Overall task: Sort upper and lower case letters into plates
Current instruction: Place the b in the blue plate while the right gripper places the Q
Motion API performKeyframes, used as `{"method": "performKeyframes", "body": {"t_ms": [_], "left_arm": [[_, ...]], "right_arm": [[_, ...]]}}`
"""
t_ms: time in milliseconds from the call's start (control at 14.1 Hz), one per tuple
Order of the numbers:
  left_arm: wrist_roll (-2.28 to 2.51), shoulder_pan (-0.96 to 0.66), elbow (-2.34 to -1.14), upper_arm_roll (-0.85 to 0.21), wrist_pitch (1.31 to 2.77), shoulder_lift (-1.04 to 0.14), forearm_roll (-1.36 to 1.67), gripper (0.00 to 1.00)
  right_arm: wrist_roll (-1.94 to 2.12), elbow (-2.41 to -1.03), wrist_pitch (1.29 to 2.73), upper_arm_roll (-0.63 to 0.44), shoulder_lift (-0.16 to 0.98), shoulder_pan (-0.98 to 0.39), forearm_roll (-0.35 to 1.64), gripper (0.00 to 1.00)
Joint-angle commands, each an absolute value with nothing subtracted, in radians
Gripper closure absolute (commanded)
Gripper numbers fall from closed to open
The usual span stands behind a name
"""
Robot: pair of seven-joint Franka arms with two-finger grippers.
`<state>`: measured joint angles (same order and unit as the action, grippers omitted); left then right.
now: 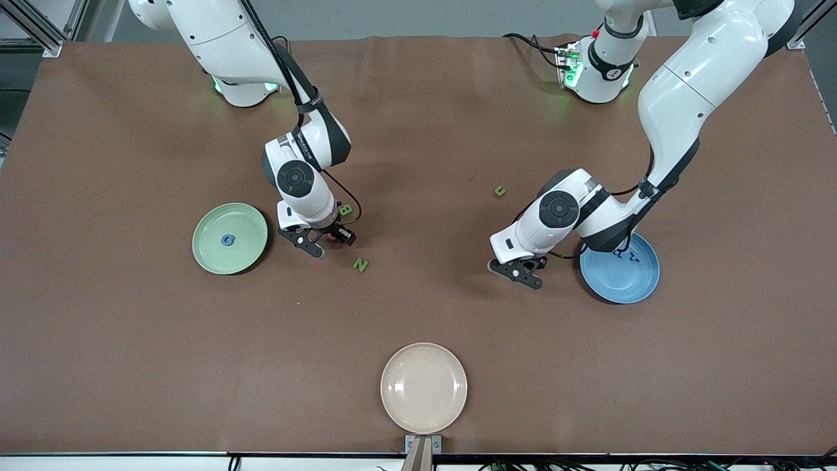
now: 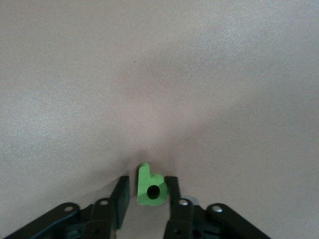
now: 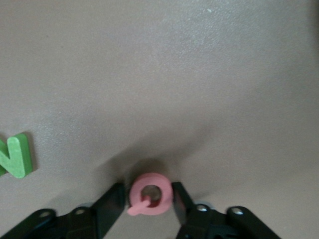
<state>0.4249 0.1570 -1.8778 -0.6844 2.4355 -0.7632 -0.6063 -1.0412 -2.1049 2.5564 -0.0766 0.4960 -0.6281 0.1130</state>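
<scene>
Nearest us the cream plate sits empty while we have a G in the green plate, small letters in the blue plate, the left gripper closing around a green b, the right gripper closing around a pink Q, and loose letters N, B and c left on the table.

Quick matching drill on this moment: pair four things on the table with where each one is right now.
1 pink Q
2 green b
3 blue G
4 green N

A on the mint green plate
B between the left gripper fingers
C loose on the table
D between the right gripper fingers

Pairs: 1-D, 2-B, 3-A, 4-C
</scene>
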Motion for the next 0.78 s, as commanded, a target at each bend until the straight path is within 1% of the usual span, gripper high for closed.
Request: {"method": "performKeyframes", "body": {"t_ms": [0, 141, 212, 283, 424, 495, 566, 707], "left_arm": [[0.445, 0.14, -1.859, -0.676, 2.442, -0.781, -0.626, 0.75], [0.448, 0.14, -1.859, -0.676, 2.442, -0.779, -0.626, 0.83], [0.448, 0.14, -1.859, -0.676, 2.439, -0.775, -0.626, 0.86], [0.446, 0.144, -1.859, -0.676, 2.43, -0.766, -0.627, 0.87], [0.44, 0.169, -1.861, -0.678, 2.396, -0.726, -0.627, 0.88], [0.436, 0.178, -1.859, -0.683, 2.343, -0.692, -0.627, 0.87], [0.434, 0.19, -1.859, -0.684, 2.288, -0.658, -0.626, 0.87], [0.434, 0.221, -1.87, -0.686, 2.211, -0.592, -0.624, 0.87]], "right_arm": [[-1.055, -2.12, 2.536, -0.081, 0.48, -0.627, 0.11, 0.97], [-1.023, -2.115, 2.498, -0.107, 0.451, -0.626, 0.109, 1.0], [-0.981, -2.102, 2.447, -0.127, 0.431, -0.626, 0.107, 1.0], [-0.939, -2.091, 2.378, -0.155, 0.408, -0.626, 0.107, 1.0], [-0.837, -2.092, 2.303, -0.216, 0.349, -0.624, 0.107, 1.0], [-0.76, -2.104, 2.274, -0.253, 0.313, -0.624, 0.107, 1.0], [-0.706, -2.129, 2.267, -0.285, 0.281, -0.623, 0.107, 1.0], [-0.616, -2.187, 2.27, -0.301, 0.223, -0.583, 0.106, 1.0]]}}
